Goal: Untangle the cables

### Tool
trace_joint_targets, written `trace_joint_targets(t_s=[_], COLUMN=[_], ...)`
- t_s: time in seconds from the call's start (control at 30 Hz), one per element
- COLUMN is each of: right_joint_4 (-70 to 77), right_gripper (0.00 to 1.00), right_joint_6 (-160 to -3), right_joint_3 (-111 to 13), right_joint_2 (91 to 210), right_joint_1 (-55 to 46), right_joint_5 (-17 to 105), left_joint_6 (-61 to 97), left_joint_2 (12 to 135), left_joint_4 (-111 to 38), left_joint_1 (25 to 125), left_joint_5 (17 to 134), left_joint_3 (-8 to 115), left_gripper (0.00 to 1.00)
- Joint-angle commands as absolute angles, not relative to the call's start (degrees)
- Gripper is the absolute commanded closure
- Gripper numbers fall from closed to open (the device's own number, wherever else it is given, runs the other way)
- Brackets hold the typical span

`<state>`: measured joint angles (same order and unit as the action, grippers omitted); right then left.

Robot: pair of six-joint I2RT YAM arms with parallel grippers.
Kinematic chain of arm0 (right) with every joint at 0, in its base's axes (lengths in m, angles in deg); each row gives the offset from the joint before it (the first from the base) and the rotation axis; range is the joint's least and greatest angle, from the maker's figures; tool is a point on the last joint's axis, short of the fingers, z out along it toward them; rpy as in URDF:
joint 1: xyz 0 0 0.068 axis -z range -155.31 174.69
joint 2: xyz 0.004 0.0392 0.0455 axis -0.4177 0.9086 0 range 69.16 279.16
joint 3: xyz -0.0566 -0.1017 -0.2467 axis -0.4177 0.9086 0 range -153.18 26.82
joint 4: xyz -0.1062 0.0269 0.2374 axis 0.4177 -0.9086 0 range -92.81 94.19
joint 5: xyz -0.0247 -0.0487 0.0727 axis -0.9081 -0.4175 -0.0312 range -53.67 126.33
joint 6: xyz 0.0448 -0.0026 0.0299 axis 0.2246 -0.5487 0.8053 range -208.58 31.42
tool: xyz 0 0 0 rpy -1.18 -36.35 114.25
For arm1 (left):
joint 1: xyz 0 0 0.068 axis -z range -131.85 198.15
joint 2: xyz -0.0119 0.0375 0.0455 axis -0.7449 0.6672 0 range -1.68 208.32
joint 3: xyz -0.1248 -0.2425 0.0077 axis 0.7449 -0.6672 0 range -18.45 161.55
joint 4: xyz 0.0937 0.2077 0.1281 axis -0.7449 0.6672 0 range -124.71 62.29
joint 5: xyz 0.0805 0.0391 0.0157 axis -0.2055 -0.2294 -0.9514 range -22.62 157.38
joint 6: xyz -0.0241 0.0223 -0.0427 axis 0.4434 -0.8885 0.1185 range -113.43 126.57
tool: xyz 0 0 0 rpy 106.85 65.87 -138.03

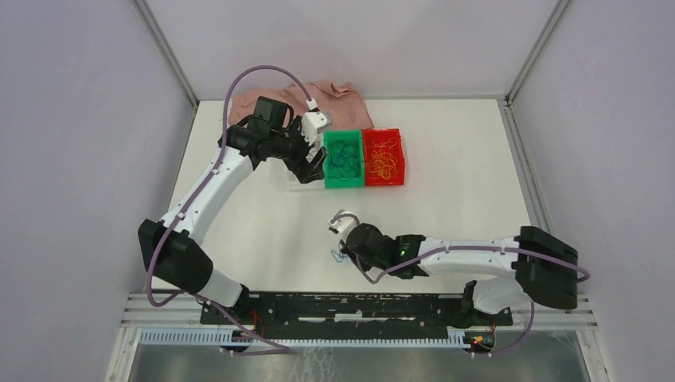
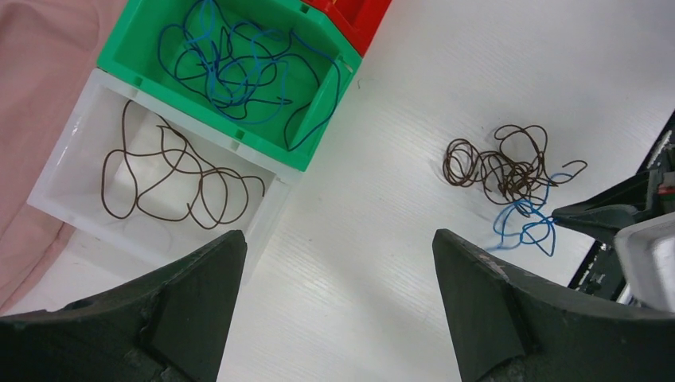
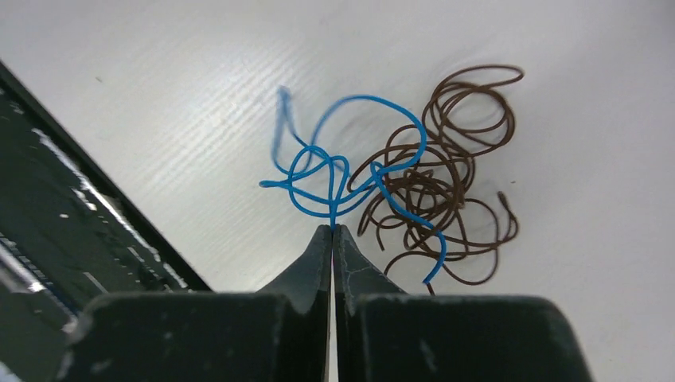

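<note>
Right wrist view: the right gripper [image 3: 332, 229] has two black fingers pressed flat together. The tips pinch a thin, curly blue wire strand [image 3: 332, 195] at its lowest loop. The strand hangs just above the white table [image 3: 199, 103]. Its loops bunch just past the fingertips, with one blurred tail toward 11 o'clock and another running toward 5 o'clock.

That second tail crosses a dark brown wire tangle [image 3: 458, 183] of many small overlapping coils. The tangle sits at 3 o'clock of the blue bunch and is interlaced with it where they meet.

Left wrist view: the left gripper [image 2: 338, 239] has its black fingers spread wide with nothing between them.
- At 10 o'clock, a clear plastic bin [image 2: 56, 171] holds one loose brown wire [image 2: 171, 171] in open loops.
- At 12 o'clock, touching the clear bin, a green plastic bin [image 2: 314, 107] holds several blue wires [image 2: 231, 68], loosely heaped.

Top view:
- A red plastic bin [image 1: 384, 181] adjoins the green one at its 3 o'clock and holds yellow-orange wires [image 1: 384, 157].
- A pink cloth [image 1: 344, 99] lies at 11 o'clock of the bins, at the far table edge.
- The loose blue-and-brown tangle is at 6 o'clock of the green bin, well apart from it and near the arm bases.
</note>
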<state>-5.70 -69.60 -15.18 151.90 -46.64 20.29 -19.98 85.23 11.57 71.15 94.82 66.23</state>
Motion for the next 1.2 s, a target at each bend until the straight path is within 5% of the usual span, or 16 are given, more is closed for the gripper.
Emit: trace_joint_targets(t_s=[0.0, 0.37, 0.9, 1.03, 1.17], right_joint_4=[-2.6, 0.0, 2.8, 3.8, 4.2], right_gripper=[1.00, 1.00, 1.00, 1.00, 0.95], right_joint_6=[-68.5, -66.6, -66.7, -66.2, -65.6], right_joint_3=[-18.1, -20.4, -23.1, -23.0, -22.6], right_joint_2=[142.7, 134.1, 132.9, 133.0, 132.8], right_joint_1=[-44.4, -39.0, -37.5, -37.2, -36.8], right_joint_5=[23.0, 29.5, 37.1, 38.1, 37.7], left_joint_6=[-22.4, -27.8, -29.5, -29.6, -29.5], left_joint_2=[81.7, 71.3, 74.1, 74.8, 75.9], left_joint_4=[12.9, 15.7, 16.2, 16.5, 16.7], left_joint_1=[71.3, 71.9, 79.3, 79.4, 79.4], left_joint_5=[99.4, 121.4, 123.3, 124.1, 123.6], left_joint_3=[64.6, 50.5, 50.0, 50.5, 52.9], left_gripper=[0.07, 0.08, 0.16, 0.39, 0.86])
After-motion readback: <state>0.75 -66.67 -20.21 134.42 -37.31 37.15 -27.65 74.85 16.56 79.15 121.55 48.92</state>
